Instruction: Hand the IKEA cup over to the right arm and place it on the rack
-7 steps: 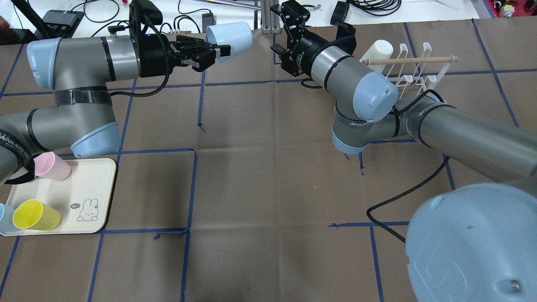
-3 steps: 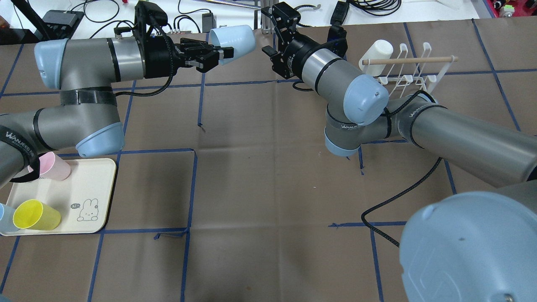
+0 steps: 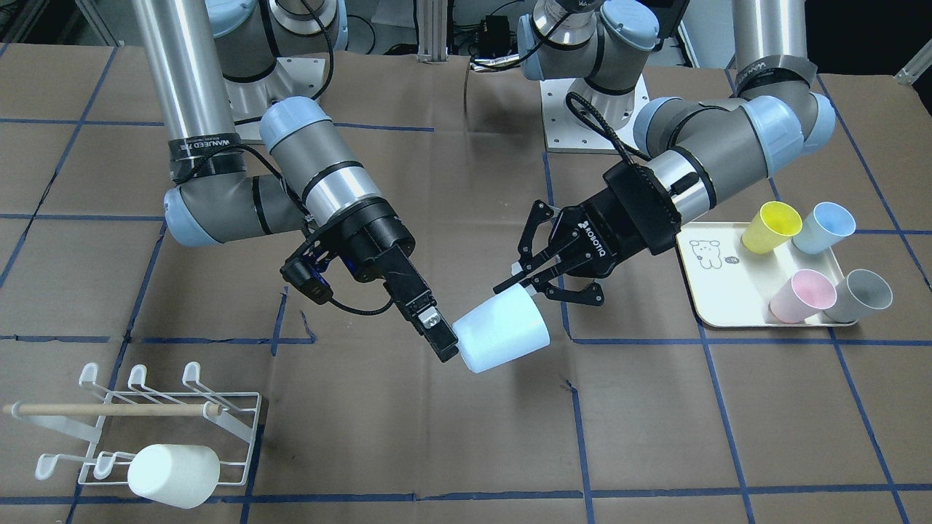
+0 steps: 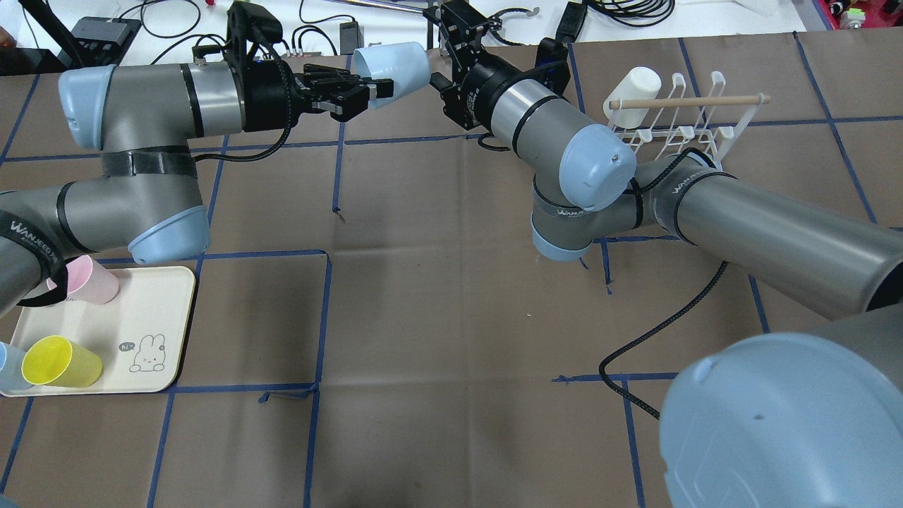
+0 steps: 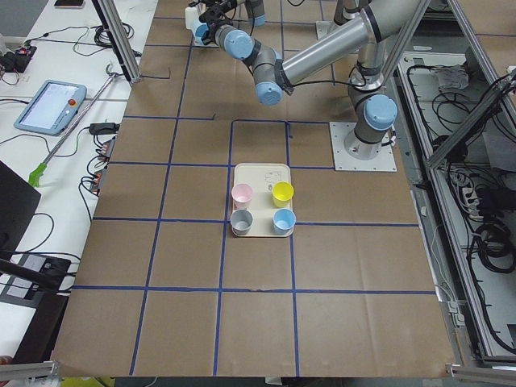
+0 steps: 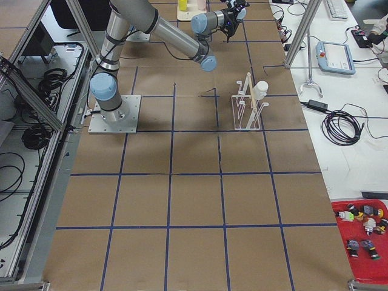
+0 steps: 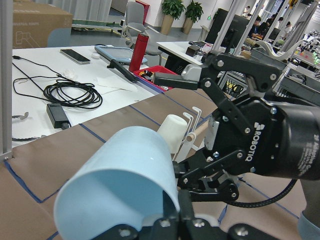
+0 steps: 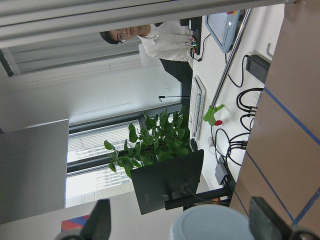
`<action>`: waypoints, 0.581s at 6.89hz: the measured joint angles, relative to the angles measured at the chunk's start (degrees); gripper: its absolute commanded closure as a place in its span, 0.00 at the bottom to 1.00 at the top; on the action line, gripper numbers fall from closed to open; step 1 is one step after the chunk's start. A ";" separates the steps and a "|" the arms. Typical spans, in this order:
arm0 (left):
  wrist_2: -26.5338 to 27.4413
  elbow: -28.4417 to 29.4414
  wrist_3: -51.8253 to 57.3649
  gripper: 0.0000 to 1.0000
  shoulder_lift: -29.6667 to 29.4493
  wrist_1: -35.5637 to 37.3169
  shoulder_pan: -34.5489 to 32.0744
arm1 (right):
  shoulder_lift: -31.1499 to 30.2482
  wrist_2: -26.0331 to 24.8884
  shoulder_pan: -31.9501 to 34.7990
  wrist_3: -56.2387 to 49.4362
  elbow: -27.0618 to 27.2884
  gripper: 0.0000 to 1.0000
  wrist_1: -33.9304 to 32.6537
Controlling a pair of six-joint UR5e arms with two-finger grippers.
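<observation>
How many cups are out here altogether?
6. On the tray: yellow cup, blue cup, pink cup, grey cup. A pale blue cup is in the left gripper; a white cup sits on the rack.

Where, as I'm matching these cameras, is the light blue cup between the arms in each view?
Front-facing: light blue cup centre, below middle.
Overhead: cup at top, left of centre.
Exterior left: too small to tell.
Exterior right: too small to tell.
Left wrist: cup large, lower left.
Right wrist: cup at bottom centre.
Landmark: white cup on the rack.
</observation>
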 measured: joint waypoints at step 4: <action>-0.09 -0.08 -0.02 0.96 0.00 0.05 -0.03 | 1.20 0.08 0.09 0.03 -0.23 0.04 -0.04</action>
